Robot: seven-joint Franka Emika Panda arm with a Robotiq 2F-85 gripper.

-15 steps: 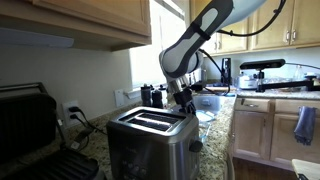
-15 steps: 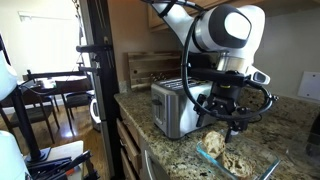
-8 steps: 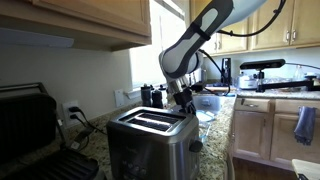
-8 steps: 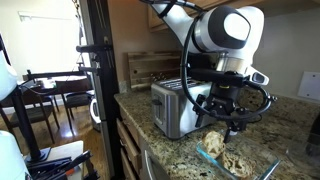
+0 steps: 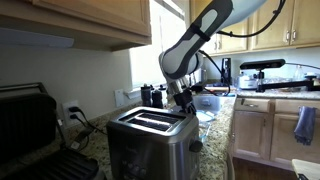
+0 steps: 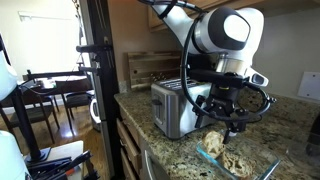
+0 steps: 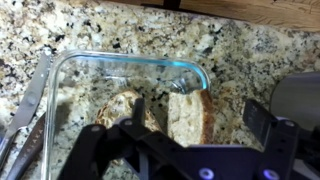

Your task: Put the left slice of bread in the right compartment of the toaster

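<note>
Your gripper, fingers spread wide, above clear round-cornered glass dish holding rough-crusted left bread slice and right bread slice; speckled granite counter; boxy brushed-steel toaster near.

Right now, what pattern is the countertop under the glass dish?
Speckled beige-and-black granite countertop, clearest in the wrist view.

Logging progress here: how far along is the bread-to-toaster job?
Nothing done yet: both slices lie in the dish, and the toaster slots look empty. In hand: the open tool hovers over them. Left: grasp one, carry it, drop it in.
</note>
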